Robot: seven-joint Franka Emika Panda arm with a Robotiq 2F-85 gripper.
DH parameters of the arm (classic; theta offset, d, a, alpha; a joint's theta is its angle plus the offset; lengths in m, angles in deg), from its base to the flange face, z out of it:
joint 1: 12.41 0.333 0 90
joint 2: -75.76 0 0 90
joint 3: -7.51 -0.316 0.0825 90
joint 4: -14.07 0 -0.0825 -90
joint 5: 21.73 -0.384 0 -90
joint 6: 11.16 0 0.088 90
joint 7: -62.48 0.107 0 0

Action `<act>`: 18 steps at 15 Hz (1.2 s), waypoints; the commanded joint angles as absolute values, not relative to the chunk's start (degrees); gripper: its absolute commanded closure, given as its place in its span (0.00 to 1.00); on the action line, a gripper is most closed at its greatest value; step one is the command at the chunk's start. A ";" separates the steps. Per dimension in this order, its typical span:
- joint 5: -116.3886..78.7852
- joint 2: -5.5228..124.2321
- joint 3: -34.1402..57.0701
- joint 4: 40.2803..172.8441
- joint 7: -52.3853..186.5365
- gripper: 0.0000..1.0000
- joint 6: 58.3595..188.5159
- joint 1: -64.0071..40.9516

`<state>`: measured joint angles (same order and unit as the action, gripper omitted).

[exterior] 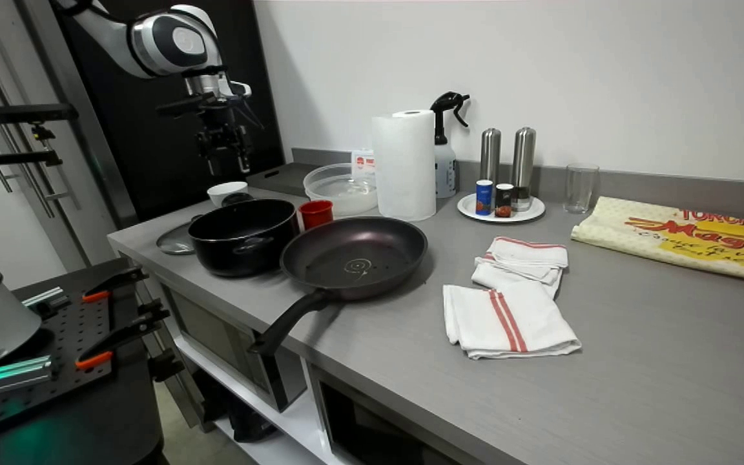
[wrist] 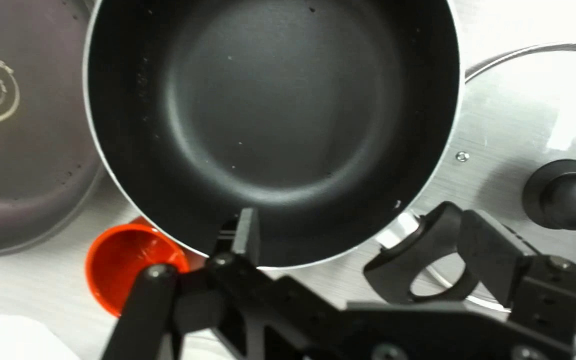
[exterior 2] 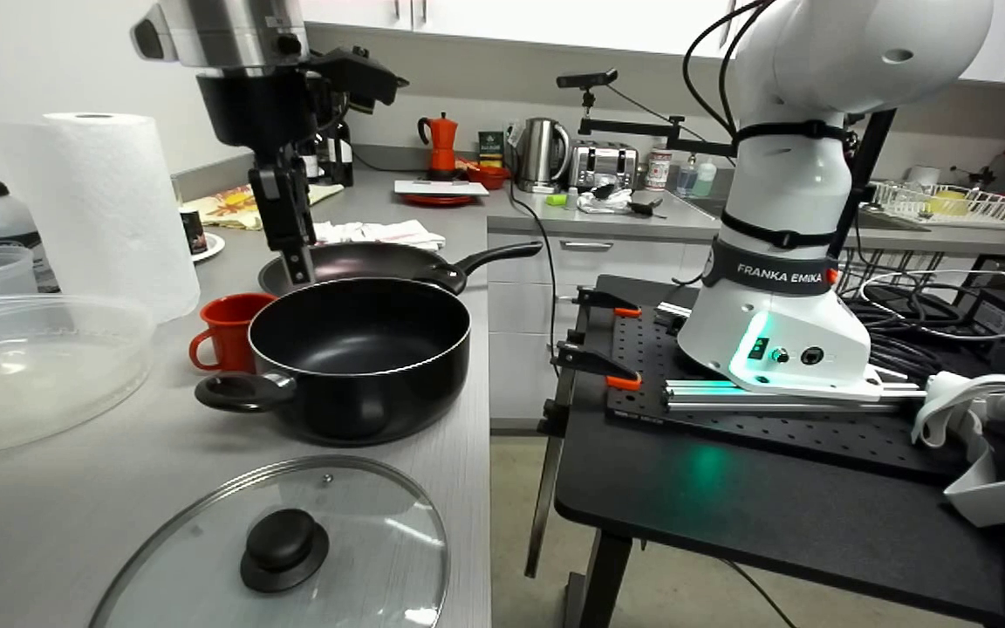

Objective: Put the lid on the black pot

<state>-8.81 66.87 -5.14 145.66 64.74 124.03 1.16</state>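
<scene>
The lid is clear glass with a metal rim and a black knob. It lies flat on the counter beside the black pot, and shows in both exterior views (exterior: 175, 241) (exterior 2: 380, 558) and at the right of the wrist view (wrist: 513, 120). The black pot (exterior: 236, 255) (exterior 2: 372, 406) stands uncovered between the lid and the frying pan; its empty inside fills the middle of the wrist view (wrist: 278, 100). My gripper (exterior: 230, 166) (wrist: 358, 220) is open and empty, high above the counter over the pot's side. Both fingers show in an exterior view (exterior 2: 293, 253).
A frying pan (exterior: 362, 255) stands right beside the pot, its handle past the counter edge. A red mug (exterior 2: 228, 331) stands close to the pot. A clear plastic container (exterior: 340, 200), a paper towel roll (exterior: 404, 168) and a white bowl (exterior: 225, 190) are near the wall side.
</scene>
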 commanded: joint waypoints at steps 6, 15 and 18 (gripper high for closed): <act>-4.41 57.27 -8.34 141.56 63.05 0.00 128.42 7.98; -2.88 47.14 -8.40 134.50 56.68 0.00 131.22 11.07; -3.24 44.78 -8.58 132.80 54.47 0.00 131.65 11.43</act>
<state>-4.02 48.28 -8.52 135.68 56.67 130.65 10.87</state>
